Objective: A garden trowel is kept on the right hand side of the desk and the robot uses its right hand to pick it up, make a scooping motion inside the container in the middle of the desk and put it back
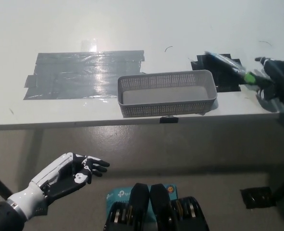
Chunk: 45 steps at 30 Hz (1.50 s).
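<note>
- right hand (272,79) sits at the right edge of the frame, black fingers opening to let go of the trowel (227,64) handle. the grip itself is mostly hidden, i only see a green bit by the blade.
- trowel blade points toward upper left, over the black patch (228,79) on the desk (132,24), just right of the basket (166,93). can't tell if the tip touches the patch or hangs above it.
- handling, my guess: metal blade, stiff, not fragile, moderate wt, front-heavy so it'll want to twist in the hand. smooth handle could slip, so i'd hold mid-handle, close to the green collar.
- basket looks like light plastic mesh at the desk's near edge, center of frame. i reckon a hard scoop could shove it off, so go gentle.
- left hand (74,172) resting at lower left, below desk level, fingers apart, holding nothing.
</note>
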Tool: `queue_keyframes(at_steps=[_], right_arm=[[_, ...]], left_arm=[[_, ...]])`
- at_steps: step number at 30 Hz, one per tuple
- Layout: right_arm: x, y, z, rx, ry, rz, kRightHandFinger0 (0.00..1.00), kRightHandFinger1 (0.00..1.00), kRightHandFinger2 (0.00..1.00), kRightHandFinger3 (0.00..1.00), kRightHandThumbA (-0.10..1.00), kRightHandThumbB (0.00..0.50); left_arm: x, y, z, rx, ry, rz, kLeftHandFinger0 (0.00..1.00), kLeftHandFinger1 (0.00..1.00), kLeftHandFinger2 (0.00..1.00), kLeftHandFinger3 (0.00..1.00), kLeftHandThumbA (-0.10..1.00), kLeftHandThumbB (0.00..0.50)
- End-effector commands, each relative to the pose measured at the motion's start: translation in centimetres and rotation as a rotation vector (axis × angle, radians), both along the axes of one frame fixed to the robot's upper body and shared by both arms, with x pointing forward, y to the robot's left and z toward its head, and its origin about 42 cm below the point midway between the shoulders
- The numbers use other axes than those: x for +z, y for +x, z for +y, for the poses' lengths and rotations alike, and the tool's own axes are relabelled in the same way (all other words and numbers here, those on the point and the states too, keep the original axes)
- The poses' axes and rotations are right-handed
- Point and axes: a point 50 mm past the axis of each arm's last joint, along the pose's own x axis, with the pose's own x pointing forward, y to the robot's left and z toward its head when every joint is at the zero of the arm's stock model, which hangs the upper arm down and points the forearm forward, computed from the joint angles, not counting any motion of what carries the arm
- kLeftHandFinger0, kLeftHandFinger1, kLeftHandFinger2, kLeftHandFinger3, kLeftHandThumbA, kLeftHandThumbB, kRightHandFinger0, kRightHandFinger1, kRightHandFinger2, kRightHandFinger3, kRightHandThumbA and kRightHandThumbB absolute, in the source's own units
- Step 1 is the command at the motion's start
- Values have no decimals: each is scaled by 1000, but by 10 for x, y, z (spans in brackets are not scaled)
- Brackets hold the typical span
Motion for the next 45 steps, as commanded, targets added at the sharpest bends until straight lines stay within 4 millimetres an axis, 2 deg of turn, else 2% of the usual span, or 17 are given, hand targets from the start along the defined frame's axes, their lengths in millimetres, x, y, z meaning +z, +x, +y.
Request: queue_keyframes(at_steps=[1, 12, 15, 20, 22, 26, 28, 30, 31, 34, 37, 38, 39, 40, 41, 43, 45], right_arm=[[49, 6, -20, -104, -74, -14, 1000, 1000, 1000, 1000, 842, 500], [74, 2, -27, -93, -32, 2, 1000, 1000, 1000, 1000, 994, 500], [89, 0, -24, -76, -8, -4, 1000, 1000, 1000, 1000, 997, 500], [133, -8, -28, -22, 7, -50, 1000, 1000, 1000, 1000, 1000, 500], [155, -18, -28, 13, 41, -63, 1000, 1000, 1000, 1000, 957, 500], [170, -30, -25, 70, 86, -84, 1000, 1000, 1000, 1000, 855, 500], [182, -63, -22, 150, 291, -170, 1000, 1000, 1000, 1000, 515, 381], [177, -88, -17, 217, 387, -238, 1000, 1000, 1000, 1000, 422, 299], [172, -118, -13, 279, 460, -324, 1000, 1000, 1000, 1000, 391, 258], [158, -153, -7, 304, 533, -428, 998, 1000, 1000, 1000, 350, 242], [142, -183, -6, 294, 578, -507, 844, 986, 1000, 1000, 311, 209], [120, -204, -10, 253, 665, -560, 803, 959, 1000, 1000, 208, 182], [117, -206, -10, 247, 676, -567, 799, 956, 1000, 1000, 200, 181], [94, -216, -12, 206, 716, -581, 887, 1000, 1000, 1000, 173, 179], [72, -228, -13, 165, 742, -591, 924, 1000, 1000, 1000, 184, 175], [57, -236, -13, 154, 751, -575, 1000, 1000, 1000, 1000, 216, 179], [6, -261, -7, 149, 764, -473, 1000, 1000, 1000, 1000, 310, 207]], left_arm=[[12, 0, 3, -31, -1, -56, 765, 716, 704, 688, 1000, 80], [13, 1, 4, -29, 10, -57, 768, 716, 703, 685, 1000, 70], [12, 1, 6, -22, 4, -56, 774, 715, 706, 691, 1000, 64], [11, 1, 5, -21, 7, -48, 765, 712, 701, 685, 1000, 78], [11, 1, 7, -21, 11, -46, 768, 715, 706, 702, 1000, 86], [7, -4, 9, -16, 12, -42, 791, 734, 723, 695, 1000, 66], [6, -5, 10, -9, 7, -33, 798, 729, 713, 680, 1000, 58], [4, -7, 10, -7, 10, -22, 825, 736, 708, 669, 1000, 61], [3, -8, 10, -8, 8, -21, 830, 736, 708, 669, 1000, 53], [1, -10, 10, -10, 4, -19, 821, 743, 722, 685, 1000, 56], [0, -12, 11, 2, -2, -26, 785, 726, 709, 678, 1000, 68], [-2, -11, 11, -1, 4, -24, 791, 733, 717, 689, 1000, 57], [-2, -11, 11, -1, 5, -24, 793, 734, 718, 690, 1000, 56], [-3, -12, 11, 11, 5, -20, 782, 726, 710, 687, 1000, 53], [-4, -14, 10, 23, 6, -15, 780, 724, 709, 687, 1000, 49], [-6, -15, 10, 19, 6, -14, 775, 721, 711, 690, 1000, 43], [-6, -16, 11, 23, 4, -10, 772, 717, 736, 742, 1000, 20]])
